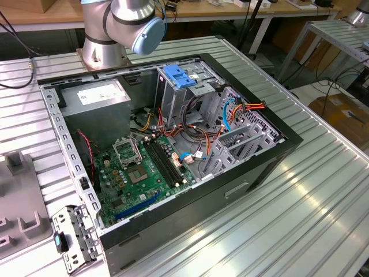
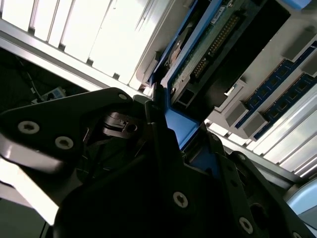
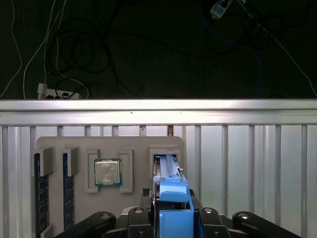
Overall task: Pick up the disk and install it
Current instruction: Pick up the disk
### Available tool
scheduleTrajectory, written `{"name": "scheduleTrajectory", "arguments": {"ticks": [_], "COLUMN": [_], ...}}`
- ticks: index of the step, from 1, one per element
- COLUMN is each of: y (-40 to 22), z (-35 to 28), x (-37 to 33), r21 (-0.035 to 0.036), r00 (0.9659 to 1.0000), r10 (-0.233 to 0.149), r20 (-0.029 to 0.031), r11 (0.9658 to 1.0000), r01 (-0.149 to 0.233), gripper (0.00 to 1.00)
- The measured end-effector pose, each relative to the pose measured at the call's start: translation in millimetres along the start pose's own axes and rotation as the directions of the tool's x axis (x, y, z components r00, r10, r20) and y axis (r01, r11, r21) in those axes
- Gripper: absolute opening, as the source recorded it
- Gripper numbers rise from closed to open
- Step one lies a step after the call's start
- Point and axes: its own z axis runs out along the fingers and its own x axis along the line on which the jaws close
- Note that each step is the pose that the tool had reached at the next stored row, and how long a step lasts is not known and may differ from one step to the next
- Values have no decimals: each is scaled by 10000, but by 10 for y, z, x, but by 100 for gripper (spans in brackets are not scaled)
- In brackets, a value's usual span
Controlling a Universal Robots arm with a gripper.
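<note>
Blue plastic framed the disk point(image 3: 172, 191), on edge at a slot of the grey tray point(image 3: 133, 148) on the worktop point(image 3: 247, 163); the hand point(image 3: 173, 220) pinched its frame.

No legible print, even on the white label point(image 1: 99, 93) atop the power supply point(image 1: 98, 115).

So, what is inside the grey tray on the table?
The tray holds two memory modules, a processor and the disk, which stands on edge in its slot with the gripper closed on it. The disk covers the bottom of the slot.
</note>
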Motion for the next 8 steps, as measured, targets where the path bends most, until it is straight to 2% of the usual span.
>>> {"name": "scheduleTrajectory", "arguments": {"ticks": [8], "y": [0], "z": [-18], "x": [0], "r21": [0], "r00": [10000], "r10": [-1], "r20": [-1], "r11": [10000], "r01": [1], "gripper": [37]}}
